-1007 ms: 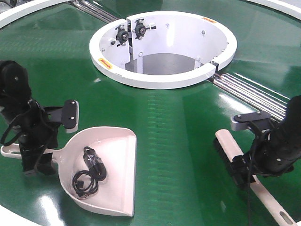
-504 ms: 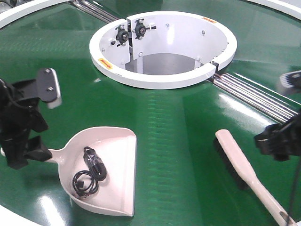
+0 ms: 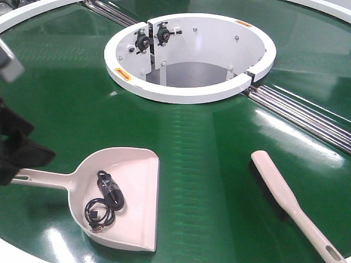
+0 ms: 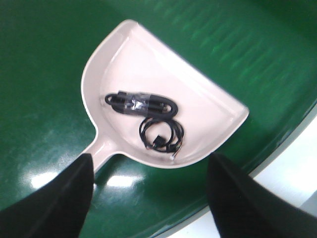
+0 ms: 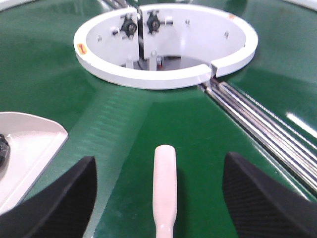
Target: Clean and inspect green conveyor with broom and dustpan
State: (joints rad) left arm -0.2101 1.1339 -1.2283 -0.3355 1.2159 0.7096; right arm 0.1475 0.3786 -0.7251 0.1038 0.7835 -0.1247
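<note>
On the green conveyor (image 3: pixel 208 142), dustpan (image 3: pixel 129 192) and broom (image 3: pixel 285 200) lie well apart.

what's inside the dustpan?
A coiled black cable and a black bundled cord lie in the dustpan. Nothing else shows; the pan floor around them is bare.

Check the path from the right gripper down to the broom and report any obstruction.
Nothing visible blocks it. In the right wrist view the right gripper is open, with the broom lying bare on the green conveyor between its fingers; the dustpan sits off to one side.
</note>
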